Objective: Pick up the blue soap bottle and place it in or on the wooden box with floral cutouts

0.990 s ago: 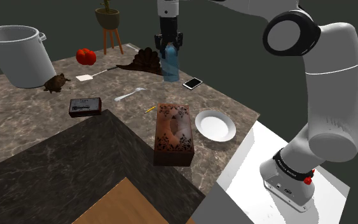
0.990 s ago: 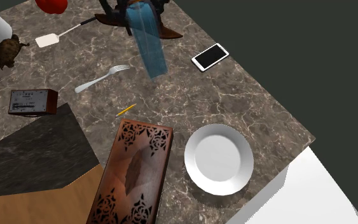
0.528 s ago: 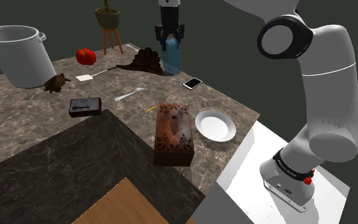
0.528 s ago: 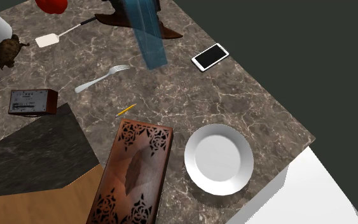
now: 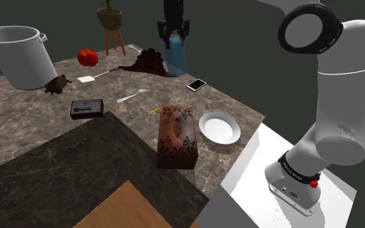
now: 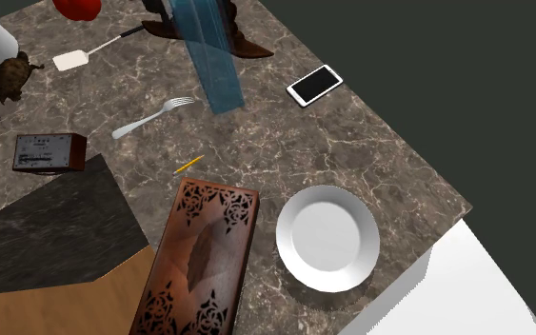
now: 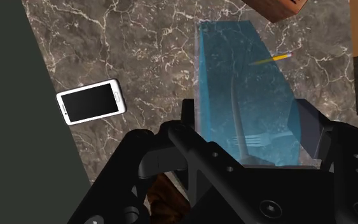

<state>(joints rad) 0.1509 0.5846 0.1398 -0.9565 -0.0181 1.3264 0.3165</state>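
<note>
End effector: I saw the end effector [image 5: 173, 32] clenched on the top of the blue soap bottle [image 5: 176, 59]. In the wrist view its two black fingers [image 7: 190, 124] pressed the bottle's sides, with the end effector [image 7: 250, 126] pointing straight down.
Bottle: I had the blue soap bottle [image 7: 244, 83] hanging upright below the fingers, off the surface. It was see-through, and I could make out the fork [image 7: 250, 137] and a yellow pencil [image 7: 274, 58] through it.
Bottle's place: in the second exterior view I placed the bottle [image 6: 208, 57] above the far part of the surface, between the fork [image 6: 153, 116] and a white-edged phone [image 6: 315, 85], just in front of a dark fan-shaped thing [image 6: 247, 43].
Wooden box: I found the wooden box with floral cutouts [image 5: 177, 135] lying on the near edge of the surface, well apart from the bottle, with nothing on its lid [image 6: 199, 262].
Beside the box: I noted a white plate [image 5: 219, 127] just beside it and the pencil [image 5: 153, 111] near its far end.
Surface: I read the surface [image 5: 19, 116] as dark brown veined stone. It also carried a small dark case [image 5: 87, 107], a turtle figure [image 5: 57, 85], a white spatula [image 5: 93, 77], a red vegetable [image 5: 87, 57] and a large pale pot [image 5: 17, 55].
Room: I saw a potted plant on a stool [image 5: 111, 19] behind the surface, against a dark grey-green wall.
Arm: I saw the white arm [image 5: 336, 97] rise from the white stand [image 5: 330, 201] and reach over to the bottle.
</note>
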